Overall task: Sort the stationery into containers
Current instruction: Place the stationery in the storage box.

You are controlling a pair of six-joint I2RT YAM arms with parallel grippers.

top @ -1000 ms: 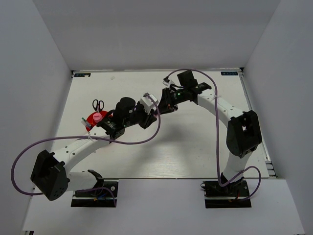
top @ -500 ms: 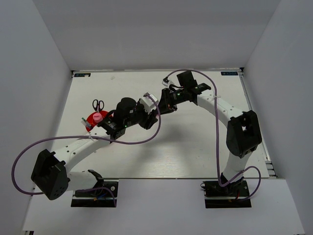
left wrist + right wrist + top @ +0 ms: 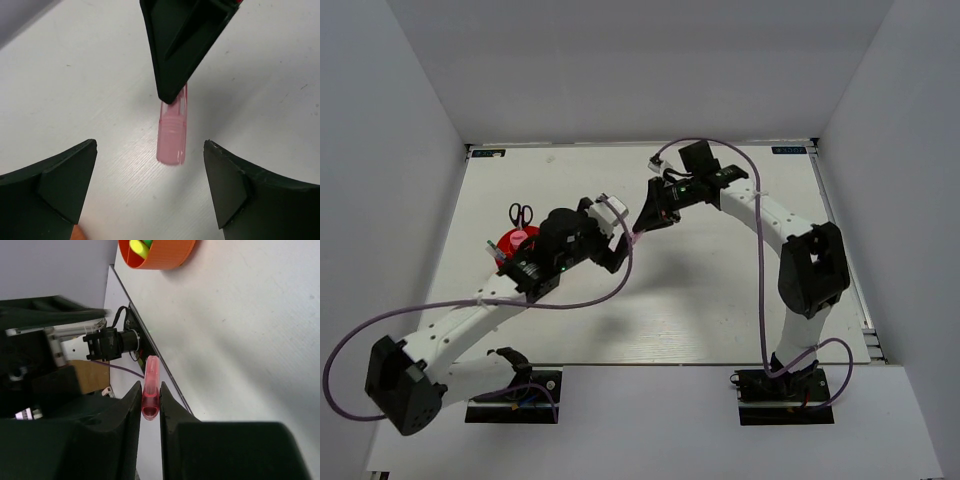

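A pink highlighter [image 3: 151,385] is clamped between the fingers of my right gripper [image 3: 150,390], which is shut on it and holds it off the table. In the left wrist view the same highlighter [image 3: 172,137] sticks out below a black right finger [image 3: 175,60], its free end toward my left gripper [image 3: 150,190]. That gripper stands wide open with the highlighter's free end loose between its fingers. The two grippers meet mid-table, left [image 3: 618,243] and right [image 3: 642,228]. The red-orange cup [image 3: 504,244] sits at the left, and black-handled scissors [image 3: 521,214] stand in it.
The cup [image 3: 175,257] shows a yellow-green item [image 3: 140,247] inside it in the right wrist view. Purple cables loop from both arms. White walls close the table on three sides.
My left gripper has opened wide and let go of the pink highlighter, and the left arm has drawn back to the left. The right gripper keeps its grip and has hardly moved.
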